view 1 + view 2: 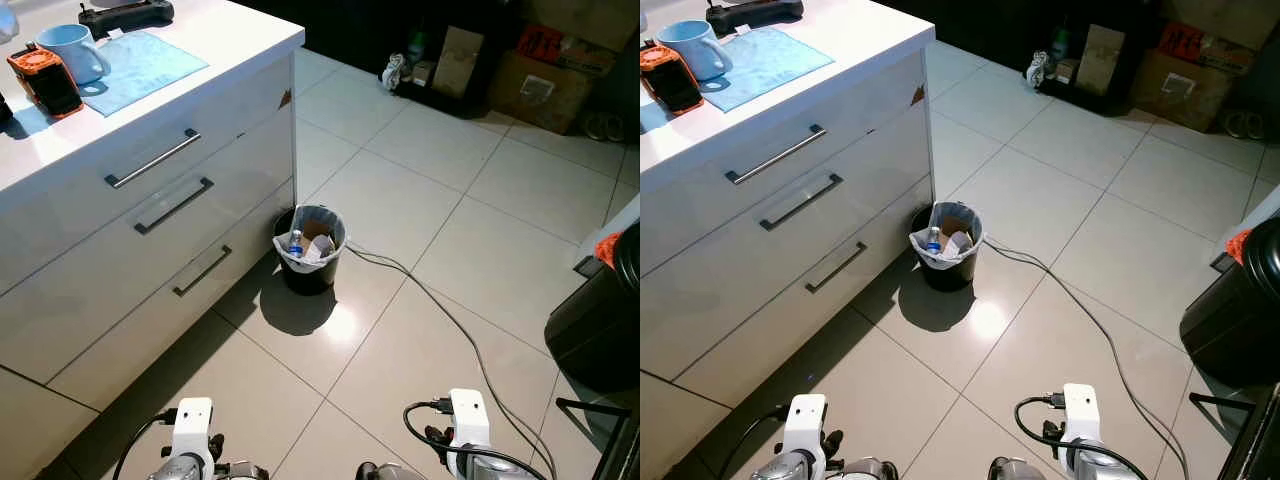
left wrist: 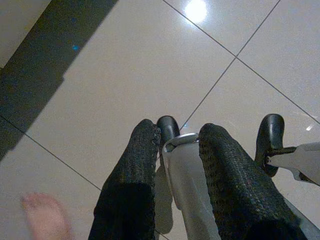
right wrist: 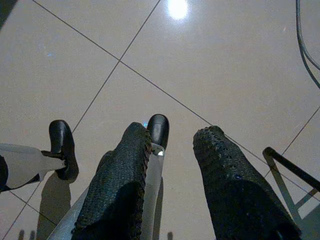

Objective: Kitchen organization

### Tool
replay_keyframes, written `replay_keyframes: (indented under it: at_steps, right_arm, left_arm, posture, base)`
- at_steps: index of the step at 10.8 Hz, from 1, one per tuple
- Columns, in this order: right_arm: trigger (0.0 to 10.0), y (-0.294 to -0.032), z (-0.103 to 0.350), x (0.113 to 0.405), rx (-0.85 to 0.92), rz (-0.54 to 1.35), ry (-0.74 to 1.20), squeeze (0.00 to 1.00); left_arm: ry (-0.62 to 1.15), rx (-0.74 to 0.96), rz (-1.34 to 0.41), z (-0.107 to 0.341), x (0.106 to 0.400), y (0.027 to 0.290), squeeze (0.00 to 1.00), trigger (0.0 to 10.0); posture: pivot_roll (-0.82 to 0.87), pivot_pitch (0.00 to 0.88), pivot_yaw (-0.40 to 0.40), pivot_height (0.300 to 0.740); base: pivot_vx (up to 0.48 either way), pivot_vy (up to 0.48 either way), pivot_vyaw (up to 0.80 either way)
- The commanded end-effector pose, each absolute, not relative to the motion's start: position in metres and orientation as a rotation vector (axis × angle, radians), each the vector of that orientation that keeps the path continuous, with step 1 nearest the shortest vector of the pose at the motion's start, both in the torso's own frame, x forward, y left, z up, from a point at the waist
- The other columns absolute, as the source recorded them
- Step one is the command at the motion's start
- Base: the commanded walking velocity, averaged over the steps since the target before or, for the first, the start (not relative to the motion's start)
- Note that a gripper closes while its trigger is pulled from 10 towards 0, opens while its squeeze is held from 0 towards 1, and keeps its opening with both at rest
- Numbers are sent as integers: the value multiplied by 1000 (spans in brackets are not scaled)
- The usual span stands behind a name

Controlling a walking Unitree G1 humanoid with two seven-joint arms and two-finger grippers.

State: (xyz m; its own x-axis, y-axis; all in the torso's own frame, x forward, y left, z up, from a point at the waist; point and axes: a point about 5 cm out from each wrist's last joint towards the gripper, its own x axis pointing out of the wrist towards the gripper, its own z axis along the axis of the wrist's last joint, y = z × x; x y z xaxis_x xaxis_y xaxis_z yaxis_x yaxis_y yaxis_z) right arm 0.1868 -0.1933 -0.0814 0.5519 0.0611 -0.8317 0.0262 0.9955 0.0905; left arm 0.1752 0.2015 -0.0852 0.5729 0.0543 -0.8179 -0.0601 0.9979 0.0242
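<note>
A white kitchen counter (image 1: 230,40) with three handled drawers (image 1: 200,160) stands at my left. On it lie a light blue mug (image 1: 70,50), a blue cloth (image 1: 145,62), an orange and black device (image 1: 45,80) and a black item (image 1: 125,12) at the back. Both arms hang low over the tiled floor, far from the counter. My left gripper (image 2: 180,131) is open with nothing held; my own silver leg and black foot show below the gap. The right gripper (image 3: 174,131) is also open and holds nothing.
A small black bin (image 1: 310,252) with a white liner, a bottle and paper stands at the counter's corner. A grey cable (image 1: 450,320) runs across the tiles. Boxes (image 1: 540,85) line the far wall, and a black object (image 1: 600,320) sits at right. A blurred pinkish shape (image 2: 45,220) lies on the floor.
</note>
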Motion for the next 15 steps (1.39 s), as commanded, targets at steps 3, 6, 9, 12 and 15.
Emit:
replay_keyframes:
  at_steps: [3, 6, 9, 12, 15]
  right_arm:
    - [10000, -195, -84, 180, 88, 25, 1015, 0]
    - [10000, -194, -84, 180, 91, 29, 1011, 0]
    - [10000, -192, -84, 181, 100, 25, 1009, 0]
    - [10000, -191, -84, 182, 107, 21, 1004, 0]
    - [10000, -193, -85, 180, 105, 23, 1006, 0]
  left_arm:
    - [981, 5, 67, -88, 169, 202, 0, 10000]
    - [981, 7, 67, -88, 169, 202, 0, 10000]
    - [980, 3, 72, -88, 169, 203, 0, 10000]
    - [961, -17, 95, -87, 171, 205, 0, 10000]
    - [971, -18, 102, -88, 166, 206, 0, 10000]
  posture:
    - [75, 120, -38, 723]
    - [78, 123, -39, 723]
    - [80, 129, -35, 723]
    - [89, 134, -39, 723]
    - [80, 135, -41, 723]
  base:
    - [0, 0, 0]
    - [0, 0, 0]
    - [0, 0, 0]
    - [0, 0, 0]
    - [0, 0, 0]
